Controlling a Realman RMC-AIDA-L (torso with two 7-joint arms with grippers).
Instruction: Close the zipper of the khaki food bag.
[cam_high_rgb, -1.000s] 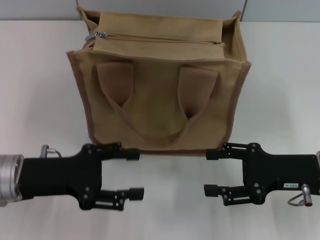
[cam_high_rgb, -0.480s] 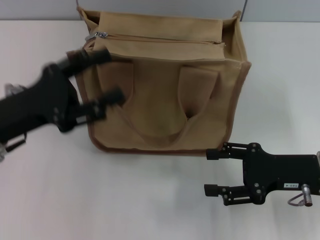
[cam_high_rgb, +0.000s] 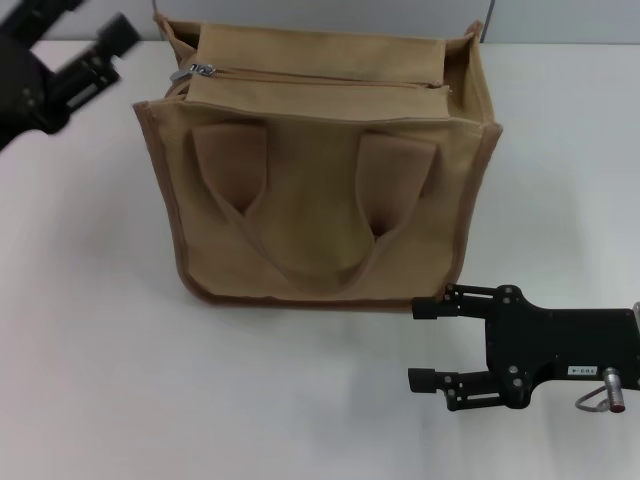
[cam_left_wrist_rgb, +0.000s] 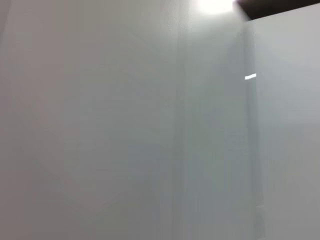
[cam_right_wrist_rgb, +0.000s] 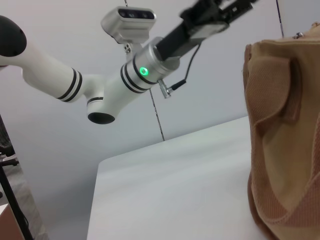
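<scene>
Nothing is zipped: our spread left gripper (cam_high_rgb: 75, 55) hangs near the pull tab (cam_high_rgb: 197, 71). We see the bag (cam_high_rgb: 320, 215) unclosed. Our right gripper (cam_high_rgb: 432, 345) idles, spread.

Left gripper (cam_high_rgb: 95, 50) was blurred and cut off by the head view's top-left corner; finger spacing unreadable. Left wrist view held only blank pale surface. Khaki food bag (cam_right_wrist_rgb: 285, 140) ran off the right wrist view's edge.

Table (cam_high_rgb: 100, 330) open around bag (cam_high_rgb: 320, 215); zipper (cam_high_rgb: 310, 77) seemingly unobstructed.
</scene>
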